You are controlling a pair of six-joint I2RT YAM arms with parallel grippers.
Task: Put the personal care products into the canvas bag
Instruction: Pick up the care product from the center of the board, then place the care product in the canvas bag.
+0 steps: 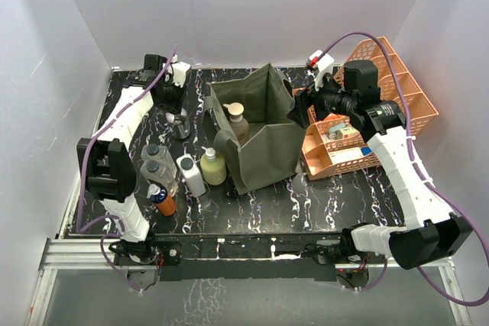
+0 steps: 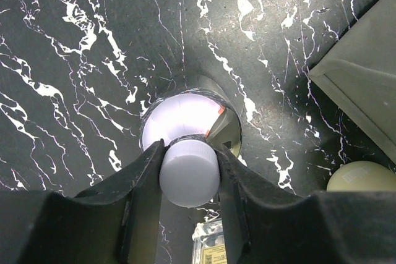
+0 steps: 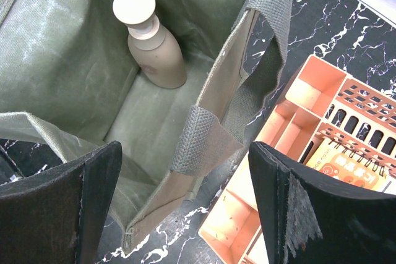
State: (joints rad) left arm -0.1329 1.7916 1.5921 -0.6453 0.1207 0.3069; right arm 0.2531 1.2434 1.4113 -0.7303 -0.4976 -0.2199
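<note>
Under your left claw (image 2: 189,149), bottle (image 2: 185,110) body mostly hidden; claw clamps its pale cap (image 2: 189,176). Your right claw (image 3: 184,153) gapes over canvas bag (image 3: 68,60), strap (image 3: 204,140) hiding part of floor.

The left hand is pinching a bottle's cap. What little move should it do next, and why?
Probably lift straight up. The left gripper is shut on the cap of the clear bottle, which seems to stand on the table, and the taller canvas bag waits beside it, so it must clear the rim.
</note>
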